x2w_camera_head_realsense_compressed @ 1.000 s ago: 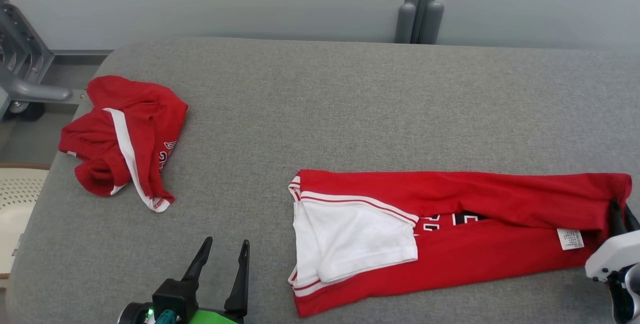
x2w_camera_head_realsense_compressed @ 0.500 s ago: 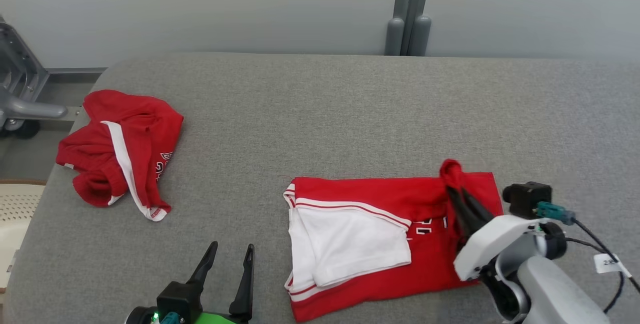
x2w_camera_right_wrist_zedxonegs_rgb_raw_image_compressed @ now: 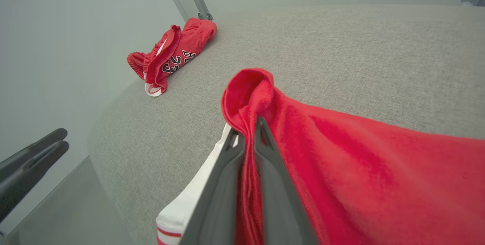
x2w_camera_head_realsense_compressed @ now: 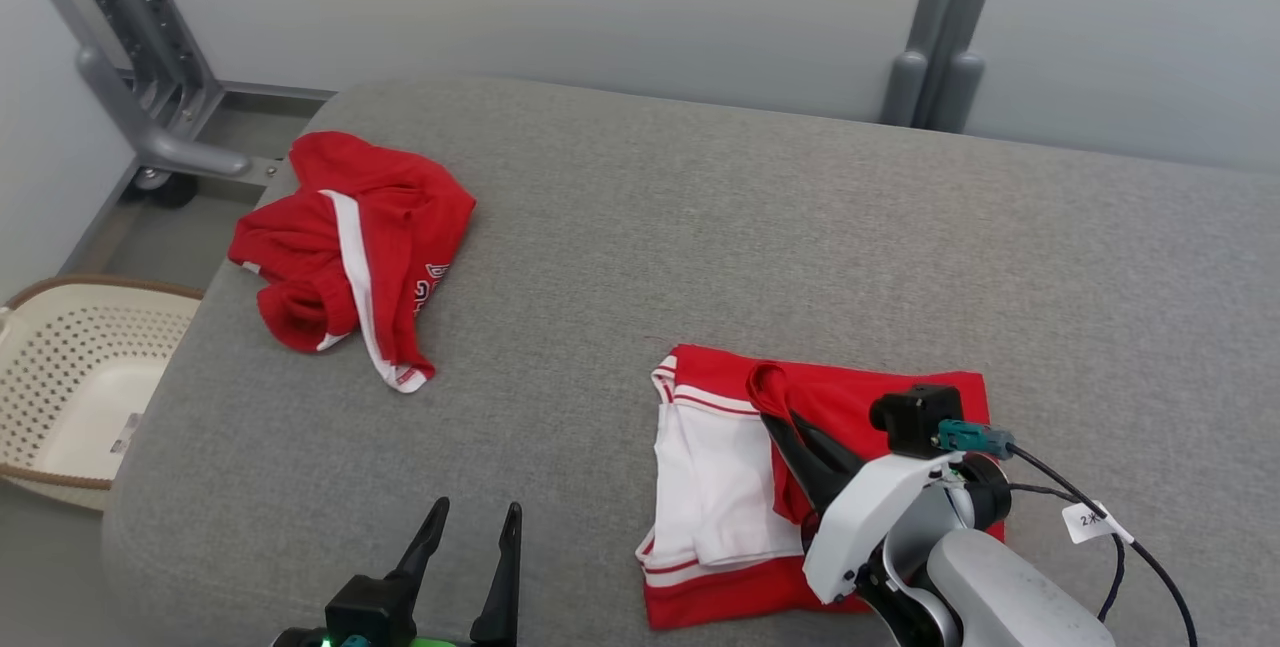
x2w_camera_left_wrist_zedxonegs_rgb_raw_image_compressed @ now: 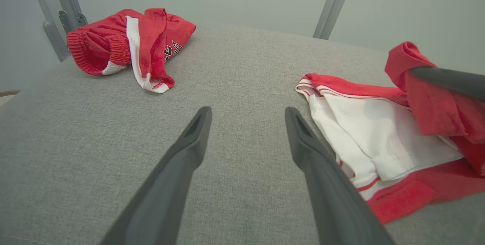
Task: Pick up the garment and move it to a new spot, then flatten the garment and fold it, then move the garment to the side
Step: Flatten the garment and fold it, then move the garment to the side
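The garment (x2w_camera_head_realsense_compressed: 850, 392), a red jersey T-shirt, lies on the grey padded table (x2w_camera_head_realsense_compressed: 700, 227) at the front right. Its white sleeve (x2w_camera_head_realsense_compressed: 710, 487) faces up on its left half. My right gripper (x2w_camera_head_realsense_compressed: 775, 417) is shut on a bunched red edge of the garment, held just above the sleeve with the red cloth doubled over behind it. In the right wrist view the fingers (x2w_camera_right_wrist_zedxonegs_rgb_raw_image_compressed: 265, 154) pinch that red fold (x2w_camera_right_wrist_zedxonegs_rgb_raw_image_compressed: 248, 86). My left gripper (x2w_camera_head_realsense_compressed: 478, 517) stands open over bare table to the garment's left, holding nothing, with both tips apart in the left wrist view (x2w_camera_left_wrist_zedxonegs_rgb_raw_image_compressed: 248, 114).
A second red garment with white trim (x2w_camera_head_realsense_compressed: 350, 237) lies crumpled at the table's far left corner. A cream perforated basket (x2w_camera_head_realsense_compressed: 60, 377) stands on the floor beyond the left edge. A grey metal frame (x2w_camera_head_realsense_compressed: 150, 97) and a post (x2w_camera_head_realsense_compressed: 940, 37) stand against the wall.
My right gripper has carried the garment's right end leftward over itself, so the long shirt is now folded short. The head camera has shifted too.
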{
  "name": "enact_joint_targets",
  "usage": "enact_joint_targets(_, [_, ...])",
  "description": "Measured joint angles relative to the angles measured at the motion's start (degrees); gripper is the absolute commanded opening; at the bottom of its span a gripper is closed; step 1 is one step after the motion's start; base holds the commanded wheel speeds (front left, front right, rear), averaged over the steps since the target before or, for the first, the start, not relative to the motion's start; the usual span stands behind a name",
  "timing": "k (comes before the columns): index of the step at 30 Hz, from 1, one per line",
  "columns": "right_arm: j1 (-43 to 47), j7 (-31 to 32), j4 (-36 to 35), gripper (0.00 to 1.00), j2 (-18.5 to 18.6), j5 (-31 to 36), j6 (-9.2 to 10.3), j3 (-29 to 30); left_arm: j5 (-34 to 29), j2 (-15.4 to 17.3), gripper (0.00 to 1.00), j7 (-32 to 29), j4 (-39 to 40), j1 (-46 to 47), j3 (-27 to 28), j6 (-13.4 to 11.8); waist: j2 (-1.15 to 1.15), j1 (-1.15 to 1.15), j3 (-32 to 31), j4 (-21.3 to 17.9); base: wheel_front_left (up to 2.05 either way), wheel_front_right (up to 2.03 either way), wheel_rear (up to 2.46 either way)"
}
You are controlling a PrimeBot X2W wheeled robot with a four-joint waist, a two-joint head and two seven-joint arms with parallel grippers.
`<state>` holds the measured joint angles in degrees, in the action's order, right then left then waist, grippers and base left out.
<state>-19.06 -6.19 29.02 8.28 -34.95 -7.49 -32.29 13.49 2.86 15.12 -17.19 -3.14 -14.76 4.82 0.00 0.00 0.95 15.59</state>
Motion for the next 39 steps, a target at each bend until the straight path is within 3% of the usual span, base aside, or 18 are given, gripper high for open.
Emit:
enact_joint_targets(8, [-3.8, -2.9, 7.4, 0.00, -2.1, -0.9, 0.00, -0.6, 0.6, 0.0, 1.00, 0.0, -0.5, -1.3, -0.1, -0.1, 0.00, 0.00, -0.1, 5.0, 0.00, 0.00, 0.00])
enact_joint_targets(9, [-4.4, -3.1, 8.2, 0.72, -2.4, -1.0, 0.00, -0.9, 0.7, 0.0, 1.00, 0.0, -0.5, -1.4, -0.2, -0.1, 0.00, 0.00, -0.1, 5.4, 0.00, 0.00, 0.00])
enact_joint_targets(10, [-4.9, -3.5, 8.6, 1.00, -2.7, -1.4, 0.00, -1.5, 0.8, 0.0, 1.00, 0.0, -0.6, -1.5, -0.2, -0.1, 0.00, 0.00, -0.1, 5.7, 0.00, 0.00, 0.00])
enact_joint_targets(17, [-6.7, -6.9, 9.8, 1.00, -2.8, -5.4, 0.00, -1.5, 0.9, 0.0, 1.00, 0.0, -0.5, -1.8, 0.1, -0.3, 0.00, 0.00, -0.2, 4.8, 0.00, 0.00, 0.00])
enact_joint_targets(28, [-1.0, -8.8, 10.7, 1.00, 4.4, -7.0, 0.01, 10.0, -2.4, 0.0, 1.00, 0.0, 3.4, -1.3, 0.1, -0.8, 0.00, 0.00, -0.1, 0.7, 0.00, 0.00, 0.00])
enact_joint_targets(39, [2.2, -8.8, 15.5, 1.00, 2.8, -4.1, 0.00, 15.5, -3.7, 0.0, 1.00, 0.0, 5.7, -1.0, -0.2, -1.1, 0.00, 0.00, 1.8, 0.5, 0.00, 0.00, 0.00])
